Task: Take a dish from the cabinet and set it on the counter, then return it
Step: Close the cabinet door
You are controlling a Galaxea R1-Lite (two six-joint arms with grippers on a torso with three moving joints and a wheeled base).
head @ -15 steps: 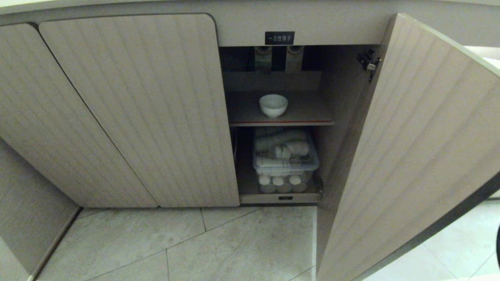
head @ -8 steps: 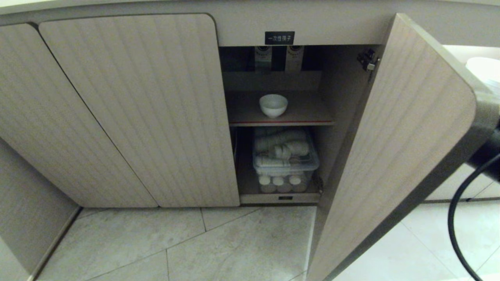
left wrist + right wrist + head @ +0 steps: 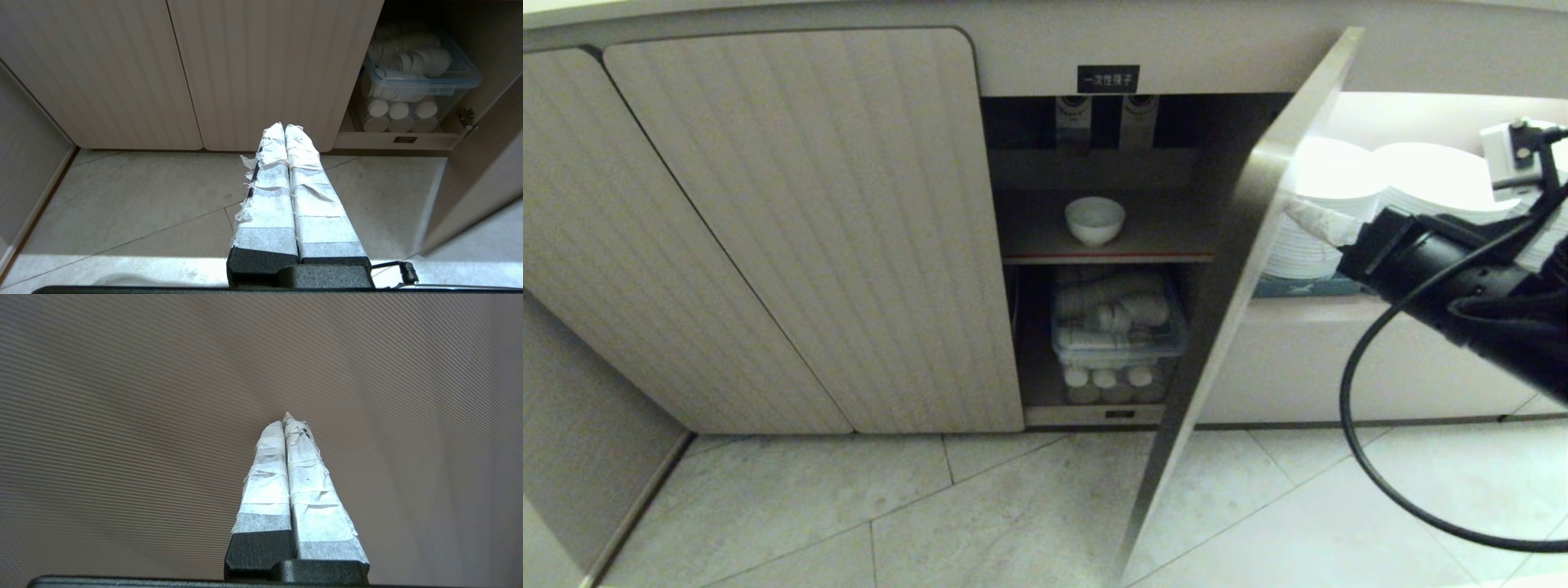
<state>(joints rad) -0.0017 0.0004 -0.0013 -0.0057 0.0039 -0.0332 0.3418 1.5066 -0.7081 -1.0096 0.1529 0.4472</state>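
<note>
Inside the open cabinet, the red-edged upper shelf carries one small white bowl. On the lower shelf sits a clear plastic bin of white cups.

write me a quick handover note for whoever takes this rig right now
Right gripper: shut, empty, tips against the outer face of the open cabinet door.
Left gripper: shut, empty, low over the floor before the closed doors.
Bowl: upright on the cabinet's upper shelf.
Done: bowl back on the shelf.
Left: finish pushing the door shut.
</note>
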